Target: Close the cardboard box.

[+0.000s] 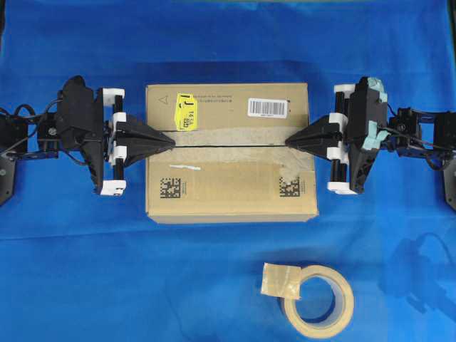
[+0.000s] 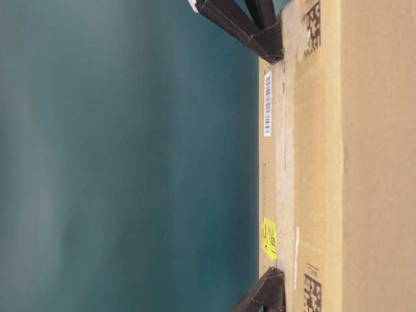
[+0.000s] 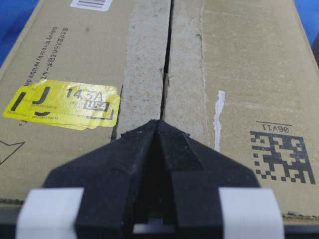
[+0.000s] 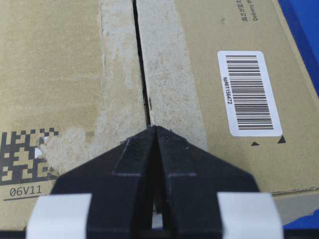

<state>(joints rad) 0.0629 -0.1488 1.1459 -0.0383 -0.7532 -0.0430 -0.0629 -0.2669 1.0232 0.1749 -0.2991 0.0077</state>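
Note:
The cardboard box (image 1: 228, 171) lies in the middle of the blue cloth with its two top flaps folded flat, meeting along a dark seam (image 1: 229, 144) between old tape strips. A yellow sticker (image 3: 65, 104) and a white barcode label (image 4: 247, 92) sit on its top. My left gripper (image 1: 173, 141) is shut, its tip resting on the seam at the box's left end (image 3: 159, 122). At the right end of the same seam my right gripper (image 1: 287, 142) is shut too, tip down on the box top (image 4: 154, 128). Neither holds anything.
A beige tape roll (image 1: 318, 301) with a loose piece of tape lies on the cloth in front of the box, toward the right. Blue cloth (image 1: 85, 271) surrounds the box on all sides. The table-level view shows the box side (image 2: 377, 156) turned sideways.

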